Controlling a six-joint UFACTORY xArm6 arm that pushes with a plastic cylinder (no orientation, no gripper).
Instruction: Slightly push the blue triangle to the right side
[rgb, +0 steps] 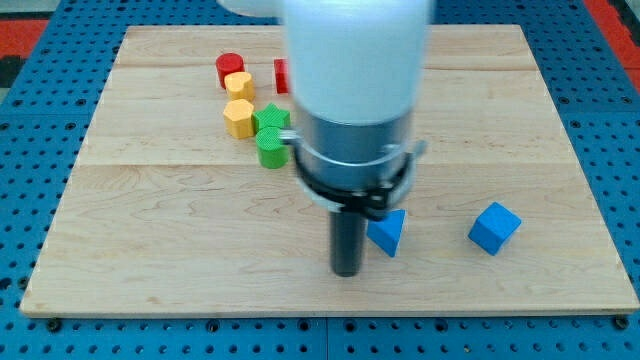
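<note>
The blue triangle lies on the wooden board at the lower middle, partly behind the arm. My tip touches the board just to the view's left of the triangle, close to it or touching it. A blue cube sits further to the view's right of the triangle.
At the view's upper left stands a cluster: a red cylinder, a yellow block, a yellow hexagon, a green star-like block, a green cylinder. A red block is partly hidden behind the arm.
</note>
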